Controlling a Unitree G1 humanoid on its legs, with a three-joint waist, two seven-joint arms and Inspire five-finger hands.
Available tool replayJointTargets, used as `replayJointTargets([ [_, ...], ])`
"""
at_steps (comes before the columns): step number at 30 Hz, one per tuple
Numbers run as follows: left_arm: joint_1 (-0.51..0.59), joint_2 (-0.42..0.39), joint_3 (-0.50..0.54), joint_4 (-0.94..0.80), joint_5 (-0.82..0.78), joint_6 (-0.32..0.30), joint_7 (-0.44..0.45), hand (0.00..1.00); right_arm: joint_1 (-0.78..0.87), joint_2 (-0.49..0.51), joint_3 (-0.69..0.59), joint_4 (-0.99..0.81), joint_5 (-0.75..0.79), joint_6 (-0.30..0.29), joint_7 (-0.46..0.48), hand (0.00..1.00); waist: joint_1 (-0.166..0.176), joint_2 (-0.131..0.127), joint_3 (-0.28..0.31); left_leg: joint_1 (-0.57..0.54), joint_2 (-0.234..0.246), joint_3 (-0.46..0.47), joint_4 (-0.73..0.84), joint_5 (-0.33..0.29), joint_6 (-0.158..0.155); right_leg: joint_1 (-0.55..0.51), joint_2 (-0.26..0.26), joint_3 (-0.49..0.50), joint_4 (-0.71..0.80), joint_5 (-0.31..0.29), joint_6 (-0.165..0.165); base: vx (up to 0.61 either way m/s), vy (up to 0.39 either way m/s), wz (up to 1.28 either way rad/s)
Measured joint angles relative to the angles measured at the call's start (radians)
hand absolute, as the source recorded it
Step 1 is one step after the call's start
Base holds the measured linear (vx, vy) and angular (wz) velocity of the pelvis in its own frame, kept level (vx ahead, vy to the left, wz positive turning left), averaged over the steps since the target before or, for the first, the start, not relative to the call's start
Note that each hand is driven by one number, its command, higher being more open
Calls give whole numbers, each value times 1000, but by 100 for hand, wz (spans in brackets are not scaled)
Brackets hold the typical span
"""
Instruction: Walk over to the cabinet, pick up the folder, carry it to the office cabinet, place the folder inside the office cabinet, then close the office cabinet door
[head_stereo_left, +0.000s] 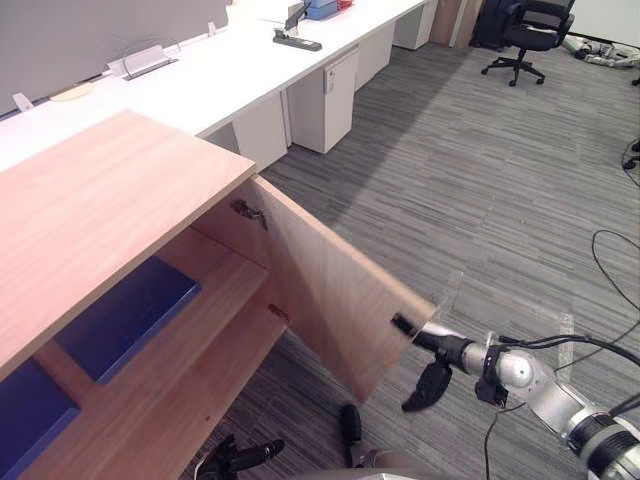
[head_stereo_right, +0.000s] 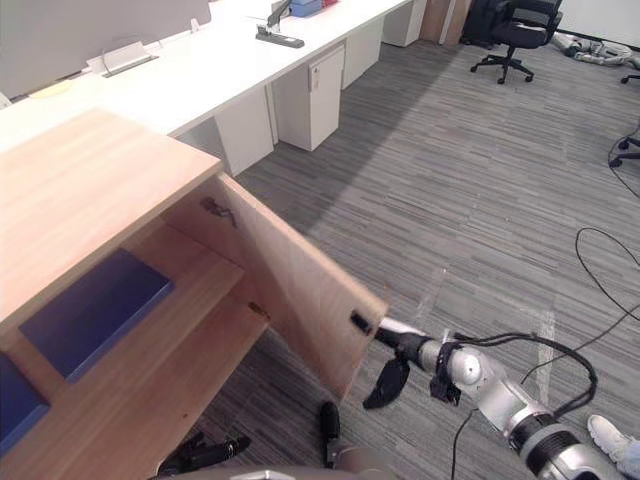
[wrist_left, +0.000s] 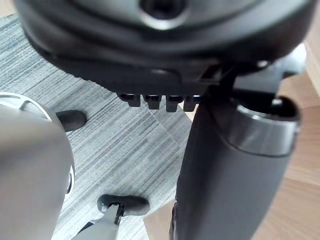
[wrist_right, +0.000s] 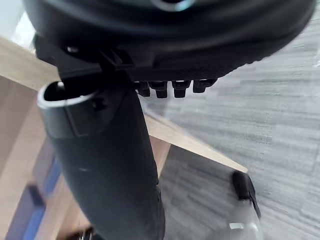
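Folder (head_stereo_left: 125, 315) lies flat on shelf (head_stereo_left: 215, 290) inside cabinet (head_stereo_left: 90, 200), blue, at left of my head view. Second blue folder (head_stereo_left: 25, 415) sits further left. Left robot hand (head_stereo_left: 245, 456) hangs low near cabinet foot, above floor (head_stereo_left: 480, 200); I read fingers as straight and apart, holding nothing. Door (head_stereo_left: 320, 280) stands open, angled outward. Right robot hand (head_stereo_left: 440, 345) is at door's free edge near upper corner, straight fingers touching it, thumb hanging below, clamped on nothing.
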Motion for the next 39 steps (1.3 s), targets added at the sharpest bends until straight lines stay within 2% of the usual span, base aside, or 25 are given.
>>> replayJointTargets([
  [5,5,-1,14,14,19,1,-19,100,115,-155,10,-290,159,-2,215,100,19,-15,-4,-29,0,-11,13,3,0,-16,-7,-8,4,11,-13,0,19,8],
  [7,7,12,23,14,19,0,-16,100,194,-234,-21,-373,176,-4,279,100,19,-38,-7,-30,-4,-19,17,2,2,-12,-14,-13,3,13,-12,-19,53,8],
  [10,11,23,44,19,19,0,-13,100,225,-267,-45,-376,177,-4,290,100,16,-71,-20,-37,-10,-19,33,-9,18,-13,-26,-7,2,17,-1,-57,46,-1],
  [11,12,23,52,19,18,0,-12,100,230,-269,-54,-376,177,-4,290,100,16,-74,-23,-37,-12,-20,33,-10,20,-13,-29,-6,1,18,0,-82,51,-1],
  [13,14,15,94,19,8,-1,4,100,234,-269,-74,-376,175,-4,289,100,21,-77,-27,-43,-17,-32,33,-9,29,-14,-39,-12,1,7,15,-59,39,10],
  [17,34,-17,216,16,-28,-8,26,100,242,-253,-65,-345,124,-26,288,100,55,-61,-31,-69,-22,-103,26,0,40,-8,-58,-62,3,0,27,-14,27,53],
  [19,66,-30,275,7,-47,-7,31,100,244,-177,-62,-258,55,-39,276,100,75,-45,-35,-81,-14,-154,28,5,34,10,-66,-111,3,-11,12,25,26,76],
  [21,111,-36,336,6,-57,-6,39,100,238,-49,-55,-119,-15,-40,250,100,102,-31,-48,-93,-7,-203,24,14,27,22,-73,-157,4,-25,3,29,27,68],
  [23,154,-50,389,7,-60,-1,52,100,197,92,-68,43,-90,-45,245,100,129,-18,-48,-107,-8,-258,22,24,29,40,-89,-207,4,-37,9,30,29,70],
  [25,179,-69,408,7,-60,2,54,100,186,137,-77,115,-112,-66,270,100,141,-12,-52,-108,-12,-301,19,28,32,60,-102,-245,3,-46,14,9,36,78],
  [26,194,-78,409,7,-61,2,55,100,188,186,-110,193,-141,-98,272,100,153,-14,-53,-108,-14,-335,19,30,35,80,-112,-277,3,-54,21,1,57,101],
  [27,203,-84,398,7,-60,3,57,100,189,278,-177,309,-170,-131,271,100,157,-20,-56,-113,-18,-378,18,35,40,101,-124,-318,4,-64,29,2,53,99],
  [28,210,-86,387,6,-60,3,59,100,186,333,-215,373,-185,-141,265,100,155,-23,-57,-115,-19,-404,18,37,43,115,-130,-337,5,-71,36,-13,52,109],
  [29,217,-90,375,4,-64,3,64,100,186,420,-282,476,-230,-148,225,100,151,-24,-60,-122,-15,-459,17,44,47,133,-129,-337,14,-97,52,-13,55,158],
  [30,209,-92,320,-14,-62,3,77,100,181,547,-380,630,-317,-142,78,100,135,-19,-60,-144,-21,-554,18,54,53,130,-109,-198,78,-139,47,-17,69,245],
  [31,187,-79,240,-27,-56,4,80,100,145,654,-469,809,-428,-104,-96,100,126,-3,-63,-177,-44,-668,20,69,61,124,-89,-71,129,-196,72,-10,52,250],
  [32,172,-76,209,-32,-52,5,81,100,127,681,-519,892,-458,-84,-144,100,128,11,-63,-191,-54,-719,19,74,67,124,-80,-16,151,-223,77,-8,22,250],
  [33,151,-83,160,-55,-43,5,78,100,104,707,-617,993,-475,-49,-204,100,143,42,-64,-209,-79,-806,6,84,77,122,-65,82,192,-270,87,-4,-17,204],
  [34,143,-106,132,-93,-43,3,75,100,94,713,-698,1032,-467,-14,-246,100,161,62,-63,-209,-96,-873,-24,105,76,118,-67,103,230,-313,97,-13,-57,182],
  [35,142,-116,129,-106,-47,2,75,100,93,711,-710,1040,-434,6,-272,100,164,80,-63,-211,-101,-903,-39,121,73,116,-68,97,245,-333,100,-18,-80,148],
  [36,140,-133,129,-119,-57,1,75,100,94,709,-727,1041,-357,33,-322,100,165,104,-63,-220,-107,-949,-63,147,65,116,-80,52,255,-357,97,-12,-89,136],
  [38,138,-149,135,-144,-66,0,83,100,110,712,-744,1032,-265,64,-363,100,168,108,-64,-251,-120,-987,-56,184,52,124,-98,-24,264,-380,100,19,-49,129],
  [39,139,-151,142,-154,-74,0,91,100,124,720,-742,1015,-217,73,-380,100,175,89,-59,-258,-132,-987,-43,189,48,132,-110,-64,289,-405,100,105,-75,115],
])
